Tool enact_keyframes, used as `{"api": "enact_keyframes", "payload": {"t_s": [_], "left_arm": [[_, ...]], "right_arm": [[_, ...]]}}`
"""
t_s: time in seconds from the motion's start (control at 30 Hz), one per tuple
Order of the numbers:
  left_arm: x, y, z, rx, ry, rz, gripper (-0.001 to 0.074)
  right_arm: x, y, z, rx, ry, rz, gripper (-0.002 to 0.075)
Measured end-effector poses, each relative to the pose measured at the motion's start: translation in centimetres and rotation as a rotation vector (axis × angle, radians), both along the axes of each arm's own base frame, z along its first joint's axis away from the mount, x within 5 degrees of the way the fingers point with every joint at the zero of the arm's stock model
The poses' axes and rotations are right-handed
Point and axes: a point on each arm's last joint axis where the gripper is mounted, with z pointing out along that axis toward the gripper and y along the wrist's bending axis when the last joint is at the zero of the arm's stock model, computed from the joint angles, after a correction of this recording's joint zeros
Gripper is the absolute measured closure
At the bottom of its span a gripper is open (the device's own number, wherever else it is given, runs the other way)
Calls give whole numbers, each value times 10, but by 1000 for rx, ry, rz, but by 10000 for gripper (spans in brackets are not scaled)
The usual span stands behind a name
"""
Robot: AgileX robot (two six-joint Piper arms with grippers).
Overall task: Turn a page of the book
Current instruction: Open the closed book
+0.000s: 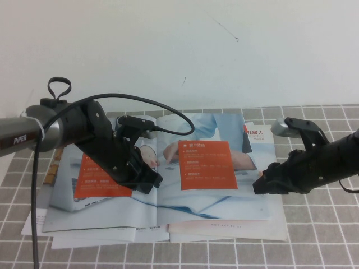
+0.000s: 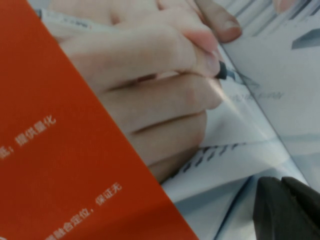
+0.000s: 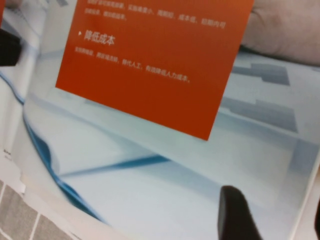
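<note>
I see a desk [image 1: 314, 246] covered in a grey, white-gridded tile pattern, backed along its far edge by a plain white wall [image 1: 179, 45]. The book [image 1: 112, 213] lies open and flat mid-desk, toward the far edge, its long axis running left to right and its spine pointing from far edge to near edge. On the left, my left arm bears the white word "PiPER" [image 1: 19, 139] on its grey barrel, and a black cable [image 1: 168, 109] loops from it over the book. The left gripper [image 1: 148, 180] is low over the left-hand leaf just left of the spine; its fingers are shut on nothing. Right of the spine lies the page [image 1: 224, 204], flat, with an orange panel [image 1: 207, 165] of white Chinese text that I cannot read from above; the right wrist view shows a heading "降低成本". Loose white sheets [image 1: 224, 232] poke out from under the book along its near edge, and a brochure [image 1: 261, 140] with red Chinese characters shows behind its far right corner. The right gripper [image 1: 262, 184] sits at the page's right edge; it is part open.
</note>
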Motion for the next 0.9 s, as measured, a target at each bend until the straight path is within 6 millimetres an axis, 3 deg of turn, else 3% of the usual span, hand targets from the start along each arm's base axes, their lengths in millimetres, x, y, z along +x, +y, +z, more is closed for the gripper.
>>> {"api": "enact_keyframes", "payload": {"t_s": [0.6, 0.9], "left_arm": [[0, 0, -1, 0, 1, 0, 739], [0, 0, -1, 0, 1, 0, 739]], "right_arm": [[1, 3, -8, 38, 23, 0, 393], [2, 9, -2, 123, -7, 8, 393]]}}
